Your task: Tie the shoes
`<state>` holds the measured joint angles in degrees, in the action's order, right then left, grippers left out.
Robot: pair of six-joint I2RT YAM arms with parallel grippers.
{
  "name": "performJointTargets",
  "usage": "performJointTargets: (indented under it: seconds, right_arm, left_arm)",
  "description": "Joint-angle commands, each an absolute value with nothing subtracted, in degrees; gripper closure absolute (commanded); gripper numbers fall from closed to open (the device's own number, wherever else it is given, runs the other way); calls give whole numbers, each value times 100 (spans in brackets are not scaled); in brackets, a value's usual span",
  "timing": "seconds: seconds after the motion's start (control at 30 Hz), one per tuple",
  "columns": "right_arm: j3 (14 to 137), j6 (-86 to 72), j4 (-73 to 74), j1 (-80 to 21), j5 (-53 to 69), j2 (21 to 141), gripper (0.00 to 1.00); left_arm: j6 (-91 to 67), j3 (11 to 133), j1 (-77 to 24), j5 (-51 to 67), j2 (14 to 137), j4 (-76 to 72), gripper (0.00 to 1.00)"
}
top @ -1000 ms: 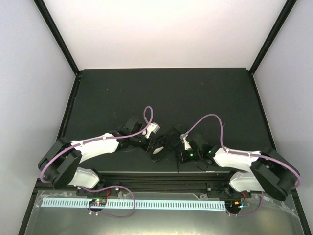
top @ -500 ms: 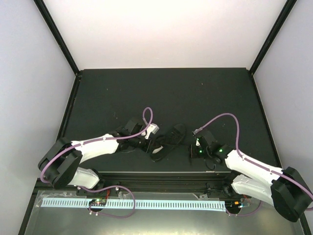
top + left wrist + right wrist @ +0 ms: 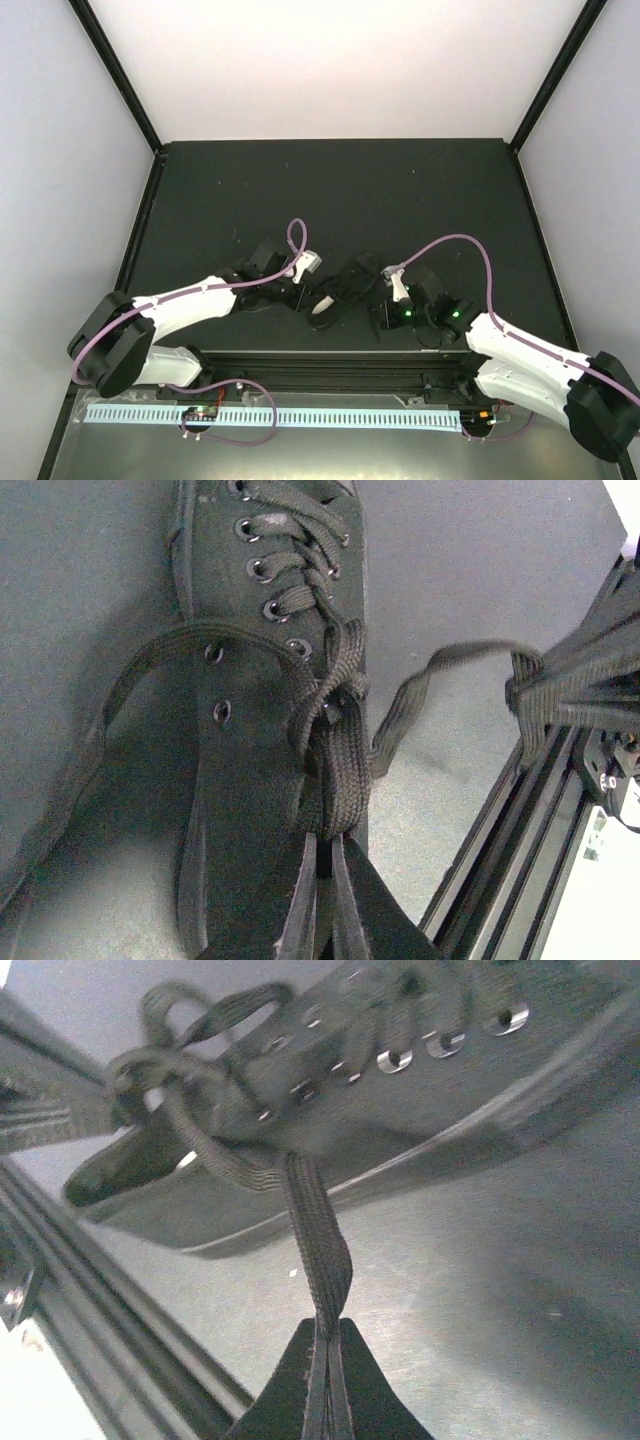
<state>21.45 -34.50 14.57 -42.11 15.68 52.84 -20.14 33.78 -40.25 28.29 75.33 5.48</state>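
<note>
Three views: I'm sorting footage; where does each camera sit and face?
Top external: above and behind the bases, looking down at the table; left arm and right arm flank the shoe.
Left wrist: on the left arm, looking along shut left gripper pinching a lace.
Right wrist: on the right arm, past the shut right gripper pinching a second lace strand.
Shared: every view shows the shoe.

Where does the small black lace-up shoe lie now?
In the top view the black shoe lies near the dark table's front edge, between the left gripper and the right gripper, both shut on its laces.
</note>
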Motion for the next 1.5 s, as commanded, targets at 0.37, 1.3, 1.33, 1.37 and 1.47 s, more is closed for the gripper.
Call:
performJointTargets:
  seconds: [0.37, 1.3, 1.33, 1.37, 1.47]
  right_arm:
    - [1935, -3959, 948, -4484, 1908, 6588, 70]
    - [2342, -3101, -417, -4599, 1876, 7678, 81]
    - [2340, -3102, -416, -4604, 1868, 7663, 83]
    - [2338, -3110, -401, -4599, 1868, 7650, 83]
    - [2338, -3112, -380, -4605, 1855, 7622, 86]
  left_arm:
    - [-1619, 3775, -3886, 2678, 6725, 1615, 37]
    - [-1526, 4587, -3517, 3738, 8580, 659, 61]
    - [-1529, 4586, -3516, 3750, 8598, 644, 61]
    - [-1525, 4588, -3523, 3768, 8615, 634, 61]
    - [-1503, 4588, -3521, 3813, 8680, 625, 62]
